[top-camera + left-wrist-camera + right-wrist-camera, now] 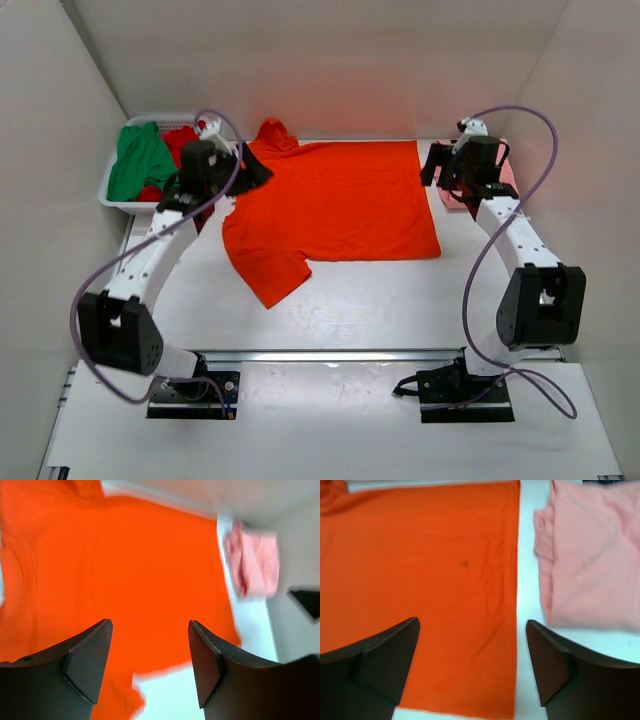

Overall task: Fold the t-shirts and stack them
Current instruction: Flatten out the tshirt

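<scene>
Basket [117,205] holding green shirt [140,160] appears only from above.

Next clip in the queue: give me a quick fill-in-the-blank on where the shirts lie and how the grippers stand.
1. The spread-out t-shirt on the table is bright ____.
2. The folded t-shirt by the right gripper is pale ____.
3. The green t-shirt and red t-shirt lie in the white basket at the table's far ____ corner.
4. The left gripper and the right gripper are both ____, holding nothing.

Missing words: orange; pink; left; open.
</scene>
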Motion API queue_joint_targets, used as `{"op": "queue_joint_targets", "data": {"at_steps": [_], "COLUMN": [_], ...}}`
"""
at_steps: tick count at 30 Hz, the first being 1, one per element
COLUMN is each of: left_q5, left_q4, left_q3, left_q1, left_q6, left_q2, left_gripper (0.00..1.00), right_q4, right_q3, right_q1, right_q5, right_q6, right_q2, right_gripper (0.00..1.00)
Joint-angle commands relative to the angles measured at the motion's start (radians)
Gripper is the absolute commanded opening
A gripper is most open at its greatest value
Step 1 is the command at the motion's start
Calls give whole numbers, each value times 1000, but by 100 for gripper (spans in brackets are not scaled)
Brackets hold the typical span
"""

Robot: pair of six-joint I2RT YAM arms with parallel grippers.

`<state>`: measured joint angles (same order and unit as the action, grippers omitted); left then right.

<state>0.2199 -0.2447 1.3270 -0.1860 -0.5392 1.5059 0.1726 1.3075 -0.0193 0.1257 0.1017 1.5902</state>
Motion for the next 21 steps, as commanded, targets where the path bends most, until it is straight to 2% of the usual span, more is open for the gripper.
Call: {"op": "queue_joint_targets", "data": {"at_steps": [1, 2, 5, 7, 12, 15, 21], "left_q5": [1, -4, -39, -33, -42, -48, -40], "left_q4": [-156, -154, -136, -133, -113, -125, -100], "left_q3": [-231, -308, -501, -609, -745, -758, -755], "left_q1": [-88, -116, -188, -204, -214, -210, -233], "left_q6": [28, 18, -25, -68, -108, -111, -130], "left_q2": [-78, -116, -190, -213, -297, -323, -262], "left_gripper": [74, 73, 73, 72, 72, 72, 72], "right_q4": [77, 82, 90, 109, 105, 85, 76], "right_q3": [-160, -207, -310, -342, -410, -435, -413], "right_q1": [5, 2, 5, 18, 18, 38, 39], "right_q5": [-44, -58, -70, -52, -37, -29, -43], "right_q6": [75, 98, 125, 147, 170, 177, 190], "right_q2": [-50, -76, -130, -141, -154, -142, -69], "right_gripper": [73, 63, 47, 47, 58, 58, 60]}}
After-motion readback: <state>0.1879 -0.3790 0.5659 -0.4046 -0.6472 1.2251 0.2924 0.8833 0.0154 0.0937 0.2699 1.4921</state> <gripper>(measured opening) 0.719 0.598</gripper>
